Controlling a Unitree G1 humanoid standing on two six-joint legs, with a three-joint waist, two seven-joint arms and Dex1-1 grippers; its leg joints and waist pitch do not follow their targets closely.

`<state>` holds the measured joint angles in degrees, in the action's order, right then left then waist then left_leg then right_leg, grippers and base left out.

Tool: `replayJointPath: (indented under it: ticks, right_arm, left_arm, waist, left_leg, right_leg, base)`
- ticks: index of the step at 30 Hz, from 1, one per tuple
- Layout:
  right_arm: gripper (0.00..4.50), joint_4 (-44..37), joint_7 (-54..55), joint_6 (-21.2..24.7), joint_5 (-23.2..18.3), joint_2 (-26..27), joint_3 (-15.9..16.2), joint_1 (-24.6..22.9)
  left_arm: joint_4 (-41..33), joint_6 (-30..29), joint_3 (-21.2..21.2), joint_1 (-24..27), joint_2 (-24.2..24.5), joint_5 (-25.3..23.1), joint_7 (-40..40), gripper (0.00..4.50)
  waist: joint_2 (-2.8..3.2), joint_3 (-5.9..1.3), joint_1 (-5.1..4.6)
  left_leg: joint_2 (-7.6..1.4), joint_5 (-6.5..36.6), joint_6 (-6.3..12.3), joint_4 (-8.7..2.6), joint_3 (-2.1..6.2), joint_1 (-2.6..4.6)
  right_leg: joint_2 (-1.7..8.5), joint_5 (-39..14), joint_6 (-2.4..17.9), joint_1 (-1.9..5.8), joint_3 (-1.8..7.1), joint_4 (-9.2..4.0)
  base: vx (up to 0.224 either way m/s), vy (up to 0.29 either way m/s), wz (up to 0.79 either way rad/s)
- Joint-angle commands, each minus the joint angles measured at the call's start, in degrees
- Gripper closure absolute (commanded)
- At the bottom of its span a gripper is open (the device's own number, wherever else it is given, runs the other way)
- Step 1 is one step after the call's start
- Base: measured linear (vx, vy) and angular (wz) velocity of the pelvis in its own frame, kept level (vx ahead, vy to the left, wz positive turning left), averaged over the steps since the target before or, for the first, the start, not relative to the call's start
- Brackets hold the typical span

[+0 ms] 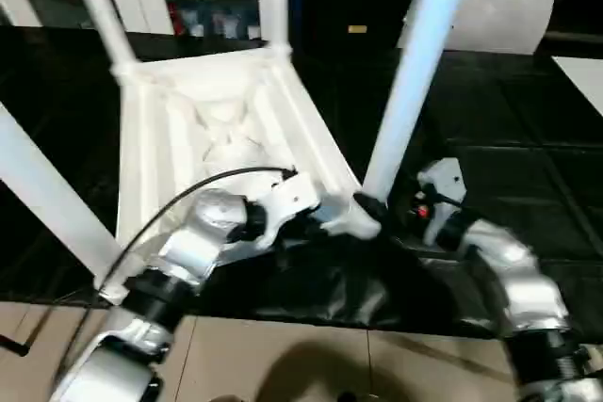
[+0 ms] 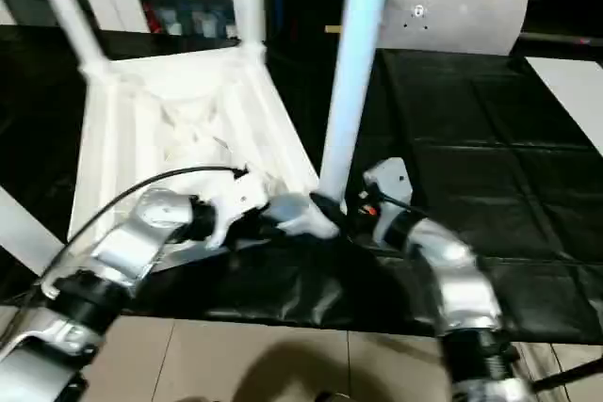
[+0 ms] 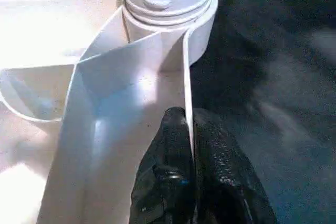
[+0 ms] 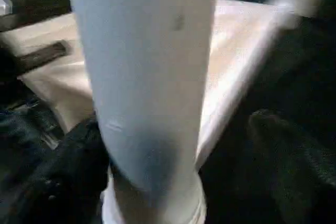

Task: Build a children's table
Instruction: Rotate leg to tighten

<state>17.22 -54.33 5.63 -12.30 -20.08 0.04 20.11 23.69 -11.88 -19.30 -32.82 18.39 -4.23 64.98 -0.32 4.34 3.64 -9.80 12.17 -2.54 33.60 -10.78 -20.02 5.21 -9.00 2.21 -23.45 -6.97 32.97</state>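
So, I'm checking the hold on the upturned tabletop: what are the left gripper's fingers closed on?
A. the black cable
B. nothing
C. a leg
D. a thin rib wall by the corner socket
D: in the left wrist view the left gripper pinches a thin rib wall of the tabletop, just below the corner socket.

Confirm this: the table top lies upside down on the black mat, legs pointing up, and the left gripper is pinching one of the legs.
One thing is wrong. The left gripper is not pinching a leg; the left wrist view shows its fingers shut on the thin side wall of the table top, just below the corner socket. The top does lie upside down on the black mat, legs pointing up.
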Motion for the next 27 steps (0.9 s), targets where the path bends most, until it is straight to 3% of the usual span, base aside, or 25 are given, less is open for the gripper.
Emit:
replayJointPath:
  ticks: [1, 3, 4, 7, 8, 10, 11, 15, 27]
  right_arm:
    - [0.36, 1.18, -7.87, -1.97, -2.0, -2.71, 0.59, 1.64]
    - [0.36, 2.26, -11.16, -2.03, -2.6, -3.61, 1.21, 2.37]
    - [0.36, 3.17, -14.38, -2.18, -3.16, -4.5, 2.04, 3.01]
    - [0.36, 5.75, -22.7, -2.54, -2.89, -6.7, 5.07, 5.21]
    - [0.53, 6.26, -24.77, -2.15, -3.03, -7.06, 5.78, 5.76]
    - [0.63, 6.94, -27.12, -2.18, -3.04, -7.58, 6.76, 6.35]
    - [0.71, 7.47, -29.12, -2.06, -2.85, -8.08, 7.78, 6.8]
    - [1.07, 11.62, -34.84, -3.61, -1.6, -8.39, 10.61, 9.21]
    - [2.02, 13.94, -38.15, -6.04, -2.99, -7.11, 13.32, 11.21]
  left_arm:
    - [0.36, 3.41, -2.97, 0.72, 1.19, 1.22, 6.59, 4.5]
    - [0.86, 4.41, -3.23, 0.49, 2.01, 1.18, 8.06, 4.5]
    - [1.37, 5.49, -3.48, 0.25, 2.78, 1.24, 9.37, 4.5]
    - [2.72, 8.28, -4.44, -0.65, 5.18, 1.33, 13.92, 4.5]
    - [2.87, 8.93, -4.84, -0.79, 5.84, 1.38, 15.41, 4.5]
    - [3.07, 9.74, -5.27, -0.95, 6.47, 1.47, 17.0, 4.5]
    - [3.17, 10.54, -5.62, -1.06, 6.98, 1.63, 18.47, 4.5]
    - [3.92, 12.46, -6.86, -2.15, 7.36, 1.82, 21.88, 4.5]
    - [5.78, 14.48, -7.62, -3.18, 6.19, 1.79, 23.45, 4.5]
  waist:
    - [-0.62, -4.37, 0.1]
    - [-0.43, -4.31, 0.37]
    - [-0.69, -4.32, 0.51]
    - [-0.62, -4.34, 1.16]
    - [-0.87, -4.32, 1.33]
    - [-0.77, -4.42, 1.62]
    - [-1.31, -4.35, 1.6]
    - [-1.16, -4.46, 1.89]
    - [-1.37, -4.35, 2.59]
  left_leg:
    - [-3.83, 5.62, 6.8, -3.45, 1.35, -0.01]
    - [-3.89, 6.61, 6.46, -3.43, 1.32, 0.1]
    - [-3.99, 6.45, 6.03, -3.47, 1.35, 0.07]
    - [-4.07, 7.0, 5.65, -3.36, 1.24, 0.14]
    - [-4.07, 6.58, 5.6, -3.37, 1.25, 0.05]
    - [-4.15, 6.43, 5.46, -3.31, 1.22, 0.19]
    - [-4.18, 5.75, 5.43, -3.33, 1.12, 0.14]
    - [-4.19, 4.21, 5.95, -3.18, 1.13, 0.11]
    - [-4.26, 4.39, 5.43, -3.23, 1.11, 0.25]
  right_leg:
    - [4.77, -14.86, 11.71, 3.78, 4.02, -3.4]
    - [4.78, -16.15, 11.56, 3.62, 3.99, -3.55]
    - [4.75, -16.45, 11.44, 3.67, 4.0, -3.47]
    - [4.67, -17.73, 10.97, 3.65, 3.86, -3.49]
    - [4.63, -17.42, 10.97, 3.62, 3.86, -3.24]
    - [4.69, -17.07, 11.02, 3.54, 3.86, -3.18]
    - [4.65, -15.98, 11.12, 3.51, 3.96, -3.02]
    - [4.74, -13.5, 12.27, 3.51, 3.96, -2.56]
    - [4.75, -13.66, 12.5, 3.52, 3.93, -2.52]
  base:
    - [0.0, 0.0, 0.0]
    - [0.0, 0.0, 0.0]
    - [0.0, 0.0, 0.0]
    - [0.0, 0.0, 0.0]
    - [0.0, 0.0, 0.0]
    - [0.0, 0.0, 0.0]
    - [0.0, 0.0, 0.0]
    - [0.0, 0.0, 0.0]
    - [0.0, 0.0, 0.0]
